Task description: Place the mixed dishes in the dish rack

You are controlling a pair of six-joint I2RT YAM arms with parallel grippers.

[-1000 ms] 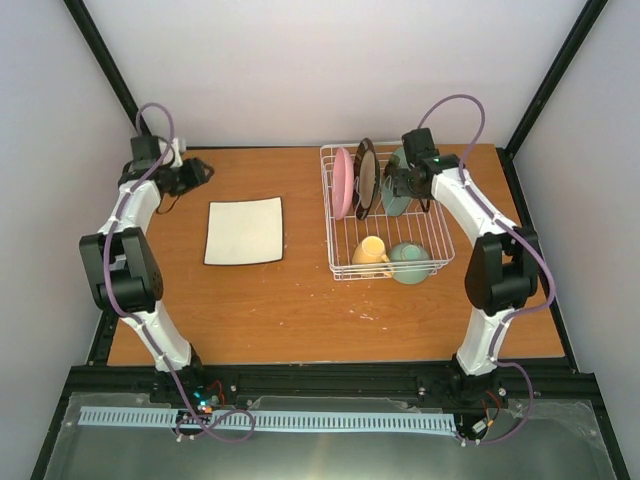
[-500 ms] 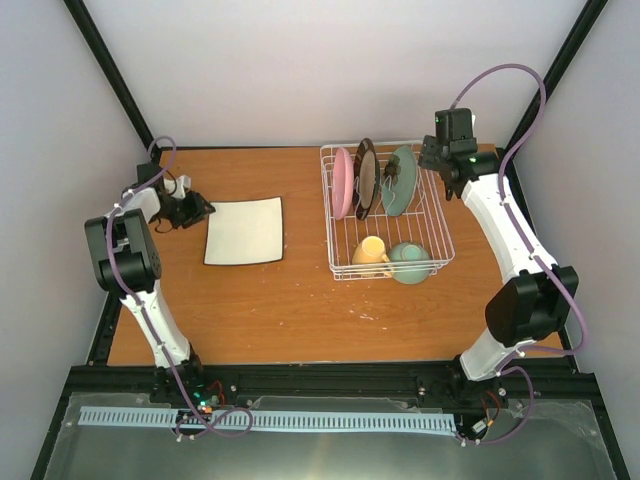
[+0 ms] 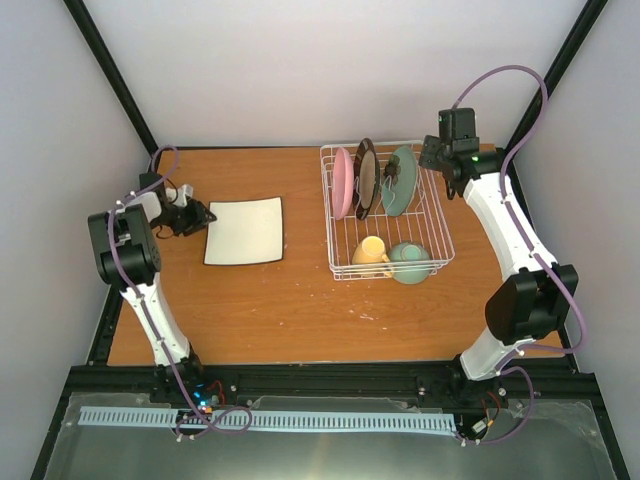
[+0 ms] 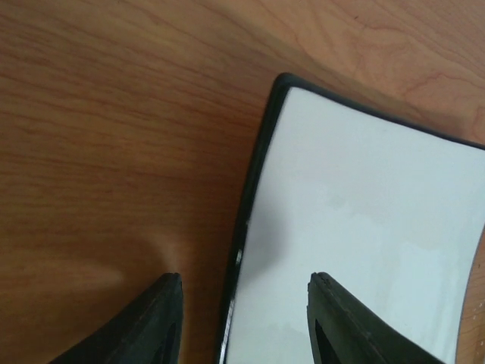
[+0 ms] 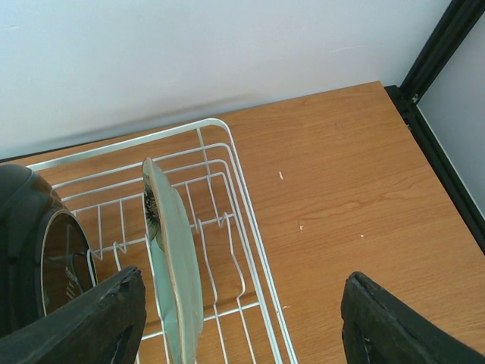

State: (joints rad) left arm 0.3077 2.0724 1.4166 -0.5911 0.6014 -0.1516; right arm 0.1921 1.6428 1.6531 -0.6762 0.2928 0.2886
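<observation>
The white square plate (image 3: 245, 231) lies flat on the table left of the dish rack (image 3: 440, 228). My left gripper (image 3: 200, 215) is low at its left edge. In the left wrist view the gripper (image 4: 246, 303) is open, one finger over the wood, the other over the plate (image 4: 364, 227), with the dark rim between them. In the rack the pink plate (image 3: 343, 183), black-rimmed plate (image 3: 365, 178) and mint-green plate (image 3: 403, 182) stand upright. The yellow mug (image 3: 370, 250) and mint bowl (image 3: 410, 262) sit at its front. My right gripper (image 3: 432, 155) hangs open and empty by the rack's far right corner, above the mint plate (image 5: 174, 280).
The right wrist view shows the rack's wire rim (image 5: 242, 205) with bare wood to its right, up to a black frame post (image 5: 447, 38) and the white back wall. The left arm's elbow is folded near the table's left edge.
My left gripper has come from the far left corner to the square plate's left edge and narrowed a little. My right gripper drew back from the mint plate, which stays standing in the rack.
</observation>
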